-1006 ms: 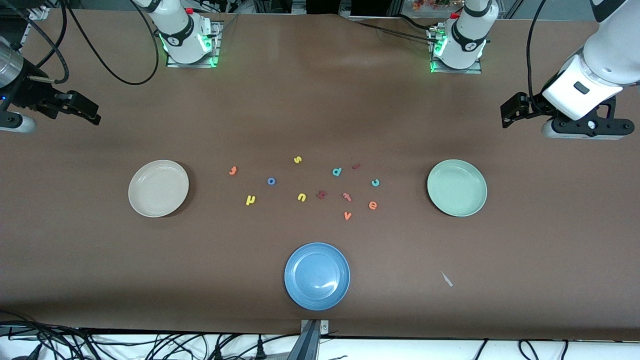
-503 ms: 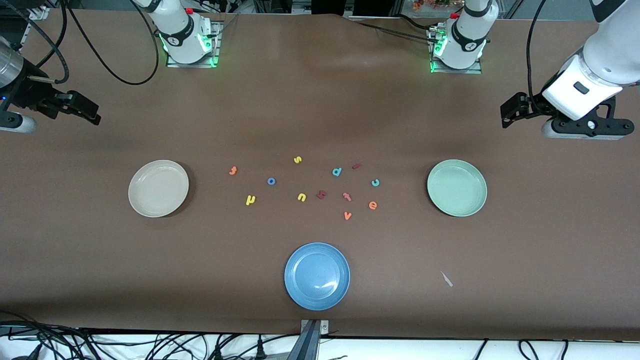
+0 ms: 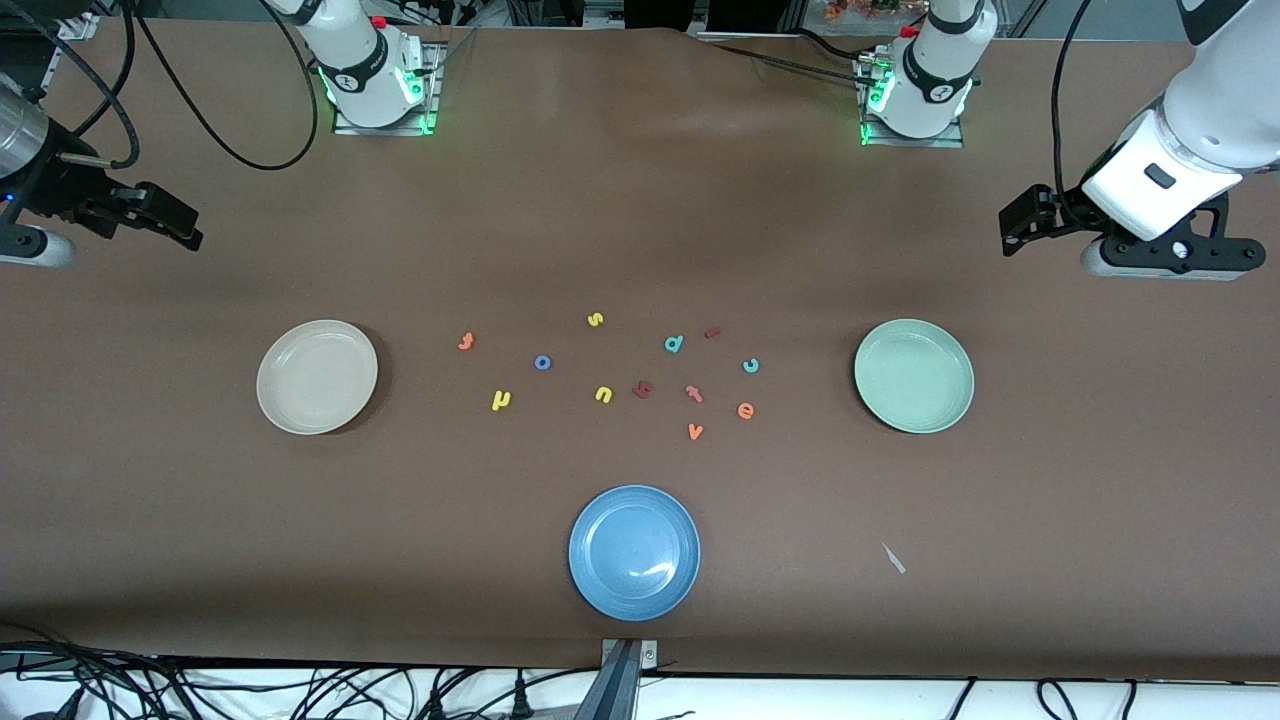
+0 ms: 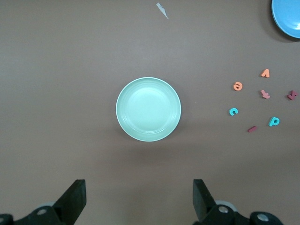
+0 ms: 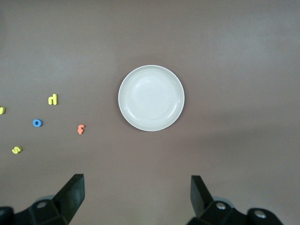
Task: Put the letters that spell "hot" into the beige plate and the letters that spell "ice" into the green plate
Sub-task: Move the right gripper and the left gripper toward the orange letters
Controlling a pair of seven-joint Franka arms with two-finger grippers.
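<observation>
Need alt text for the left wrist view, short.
An empty green plate sits on the brown table, centred past the open left gripper. Small foam letters lie scattered to one side, including a teal "c" and orange "e", with a blue plate at the corner.

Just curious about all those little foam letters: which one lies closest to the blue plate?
The orange "v". It lies lowest in the scatter, nearest the front camera and so nearest the blue plate; the orange "e" lies a little farther, toward the green plate.

Right wrist view: beige plate sits mid-frame, nothing in it. Yellow h, blue o, orange t, yellow s scattered separately on the table. Right gripper fingers spread wide, holding nothing.
</observation>
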